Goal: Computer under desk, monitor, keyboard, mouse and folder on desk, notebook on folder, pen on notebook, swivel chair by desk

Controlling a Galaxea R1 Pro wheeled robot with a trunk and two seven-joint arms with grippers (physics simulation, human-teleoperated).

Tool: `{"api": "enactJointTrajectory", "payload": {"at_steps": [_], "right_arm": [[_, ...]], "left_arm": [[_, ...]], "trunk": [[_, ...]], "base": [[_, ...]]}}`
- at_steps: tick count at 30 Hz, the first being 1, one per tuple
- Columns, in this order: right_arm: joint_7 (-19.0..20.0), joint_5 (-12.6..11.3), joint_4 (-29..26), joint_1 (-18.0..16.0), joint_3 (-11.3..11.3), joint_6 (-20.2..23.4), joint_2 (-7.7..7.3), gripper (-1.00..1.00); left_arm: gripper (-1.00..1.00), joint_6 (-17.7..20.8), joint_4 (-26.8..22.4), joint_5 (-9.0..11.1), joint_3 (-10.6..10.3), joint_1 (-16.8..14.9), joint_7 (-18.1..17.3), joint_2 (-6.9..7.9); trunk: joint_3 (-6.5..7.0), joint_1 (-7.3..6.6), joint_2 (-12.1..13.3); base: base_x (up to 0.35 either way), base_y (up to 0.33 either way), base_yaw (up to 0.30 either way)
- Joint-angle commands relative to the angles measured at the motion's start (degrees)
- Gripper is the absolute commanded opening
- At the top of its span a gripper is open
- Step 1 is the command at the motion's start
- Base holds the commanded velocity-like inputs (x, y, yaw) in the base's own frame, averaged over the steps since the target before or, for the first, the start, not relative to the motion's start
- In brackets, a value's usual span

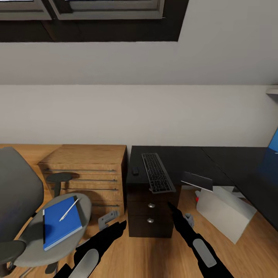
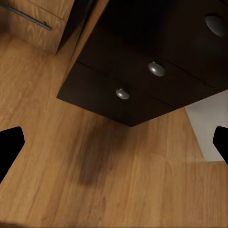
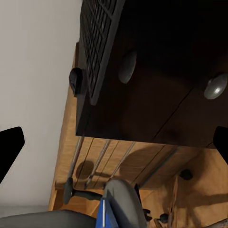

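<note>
The blue folder (image 1: 60, 224) lies on the grey swivel chair (image 1: 23, 193) seat at the left, with the white pen (image 1: 69, 209) on top of it. On the black desk (image 1: 185, 158) the keyboard (image 1: 156, 172) lies lengthwise over the drawer unit (image 1: 150, 216), its near end overhanging the edge, and the small black mouse (image 1: 135, 170) sits to its left. The monitor is mostly out of view. My left gripper (image 1: 117, 228) hangs open low in front of the drawers (image 2: 142, 71). My right gripper (image 1: 173, 211) is open too, pointing up at the drawer unit (image 3: 156, 95) and keyboard (image 3: 97, 42).
A light wooden cabinet (image 1: 85, 170) stands between chair and desk. A white computer case (image 1: 224, 210) sits on the floor under the desk, right of the drawers. Wooden floor (image 2: 95, 180) lies open below both grippers. A blue sliver (image 1: 274, 144) shows at the right edge.
</note>
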Motion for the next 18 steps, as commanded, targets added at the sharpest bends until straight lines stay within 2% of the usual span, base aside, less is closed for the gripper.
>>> {"api": "enactJointTrajectory", "payload": {"at_steps": [1, 3, 6, 8, 13, 18], "right_arm": [[0.1, -1.2, -0.1, 0.0, -0.3, 0.6, 0.14, 1.00], [0.1, -3.2, -0.2, 0.0, -0.3, 0.6, 0.28, 1.00], [0.0, -8.1, -0.4, 0.0, -0.3, 0.8, 0.55, 1.00], [0.0, -9.5, -0.4, 0.0, -0.3, 0.9, 0.65, 1.00], [0.1, -10.7, -2.3, 0.0, -0.2, 0.7, 0.78, 1.00], [0.3, -10.3, -4.9, 0.0, 0.0, 0.7, 0.85, 1.00]], "left_arm": [[1.00, 0.1, -0.1, 0.3, -0.1, -0.1, 0.4, 0.05], [1.00, 0.1, -0.1, 0.3, -0.1, -0.1, 0.4, 0.04], [1.00, 0.1, -0.1, 0.3, -0.1, -0.1, 0.4, 0.04], [1.00, 0.1, -0.1, 0.3, -0.1, -0.1, 0.4, 0.04], [1.00, 0.1, -0.1, 0.3, -0.3, -0.1, 0.4, -0.02], [1.00, 0.1, -0.1, 0.3, -0.4, -0.1, 0.4, -0.04]], "trunk": [[-0.25, 0.22, -0.4], [-0.60, 0.66, -1.3], [-1.14, 1.32, -2.5], [-1.50, 1.76, -3.3], [-2.40, 2.86, -5.3], [-3.30, 3.96, -7.3]], "base": [[0.000, 0.000, 0.000], [0.000, 0.000, 0.000], [0.000, 0.000, 0.000], [0.000, 0.000, 0.000], [0.000, 0.000, 0.000], [0.000, 0.000, 0.000]]}}
